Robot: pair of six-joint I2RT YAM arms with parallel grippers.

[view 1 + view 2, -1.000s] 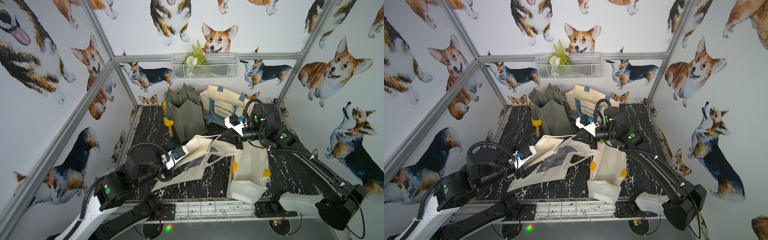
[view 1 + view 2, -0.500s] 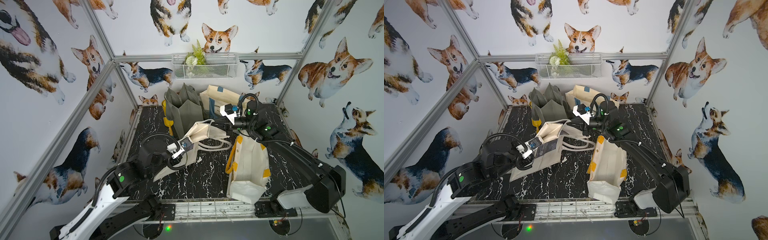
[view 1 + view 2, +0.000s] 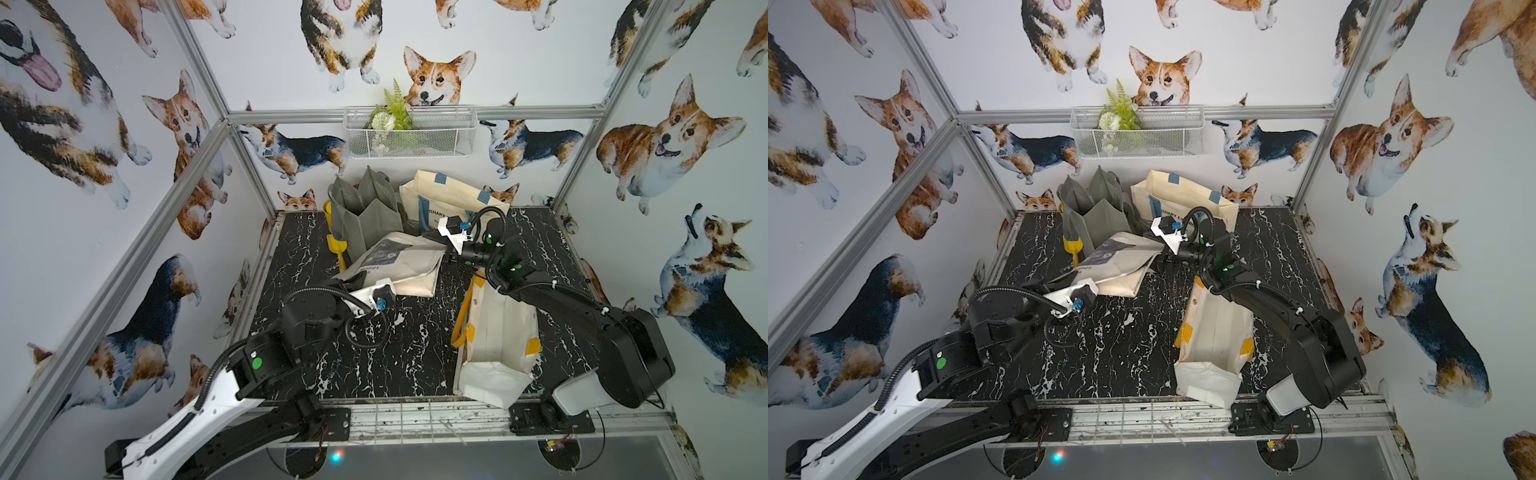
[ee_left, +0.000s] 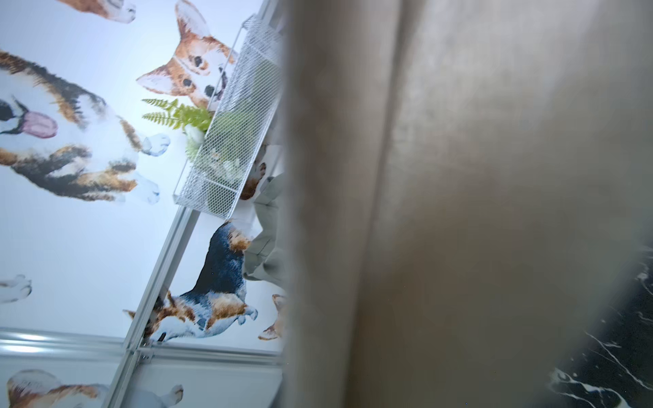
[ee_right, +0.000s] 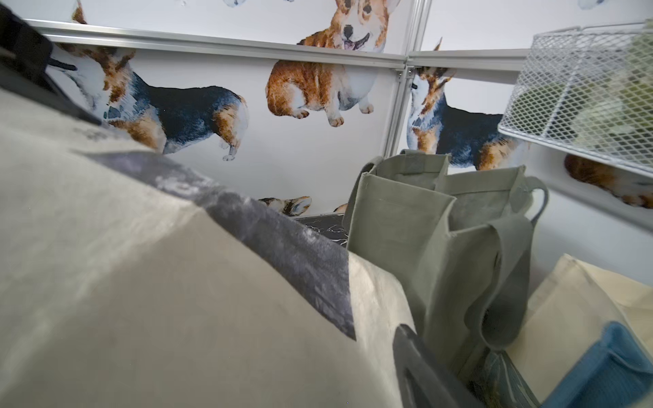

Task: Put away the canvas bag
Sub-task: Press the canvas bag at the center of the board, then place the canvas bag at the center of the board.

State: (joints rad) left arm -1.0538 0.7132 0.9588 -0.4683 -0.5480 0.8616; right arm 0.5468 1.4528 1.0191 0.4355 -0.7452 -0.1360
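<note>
Two arms meet at the cream canvas bag w/ grey print (image 3: 403, 262). It is held up slanted above back-centre of the black marble table (image 3: 374, 345), in front of the upright grey-green fabric bag (image 3: 365, 220). At its near-left corner the left gripper (image 3: 360, 286) has its fingers together on the cloth, which fills most of the left wrist view. At the bag's right edge the right gripper (image 3: 439, 249) has its fingers (image 5: 406, 346) apart. The white bag w/ yellow handles (image 3: 498, 332) lies flat nr the right arm.
</note>
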